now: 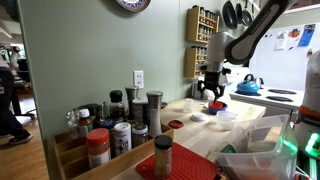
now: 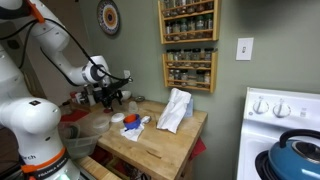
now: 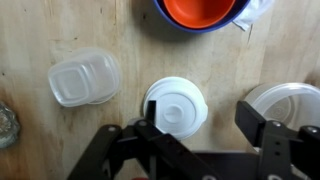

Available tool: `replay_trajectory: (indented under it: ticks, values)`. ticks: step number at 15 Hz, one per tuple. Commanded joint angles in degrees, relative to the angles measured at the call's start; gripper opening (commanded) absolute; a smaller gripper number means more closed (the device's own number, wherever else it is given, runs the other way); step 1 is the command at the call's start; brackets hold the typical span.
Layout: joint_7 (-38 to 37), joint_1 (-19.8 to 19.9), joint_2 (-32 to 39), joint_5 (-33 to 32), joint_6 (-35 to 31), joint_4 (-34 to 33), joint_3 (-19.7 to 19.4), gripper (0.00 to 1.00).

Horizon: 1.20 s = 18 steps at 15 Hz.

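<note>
**Spread fingers over one round white lid**

The wrist view shows four vessels and one lid on the wooden tabletop (image 3: 40, 30): two plastic tubs and two nested bowls. The fingers (image 3: 262, 128) are spread wide and pinch nothing. The round white lid (image 3: 177, 108) lies below and between them, apart from both. To its left sits one clear square tub (image 3: 85, 80). To its right is a round clear tub (image 3: 292, 98), cut off by the picture's edge and partly covered by a finger. Farther off is one orange bowl inside a blue one (image 3: 200, 12), of which only the near part shows. A greyish thing at the left edge is too cut off to name.

In an exterior view the arm hangs over the left part of the tabletop, with one crumpled white cloth (image 2: 175, 110) to the right. Two spice racks (image 2: 190, 68) hang on the wall and one blue kettle (image 2: 298, 158) stands near on the right. The small tubs are hard to tell apart there. A crowd of jars (image 1: 120, 125) fills the near ground in an exterior view, too crowded to count.
</note>
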<state>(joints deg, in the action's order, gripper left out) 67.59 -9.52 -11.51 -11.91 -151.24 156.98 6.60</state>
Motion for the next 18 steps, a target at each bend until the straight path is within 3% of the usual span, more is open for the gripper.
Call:
replay_trajectory:
  ticks: [1, 2, 6, 11, 16, 18]
  values:
    - [0.26, -0.71, -4.81, 1.66, 4.95, 1.12, -1.63, 1.0]
    - [-2.02, 0.06, -5.81, 0.63, 8.03, 0.42, -1.38, 1.0]
    - [-0.29, -1.7, -9.63, 8.3, 12.91, 0.45, -4.77, 1.0]
    - [-9.68, -0.98, -15.11, 14.85, 18.61, 1.03, -5.56, 1.0]
    - [-23.91, -0.27, -15.56, 12.21, 24.41, -0.86, -3.05, 1.0]
    - [-19.42, -3.83, -13.97, 13.23, 24.6, -0.21, -3.58, 1.0]
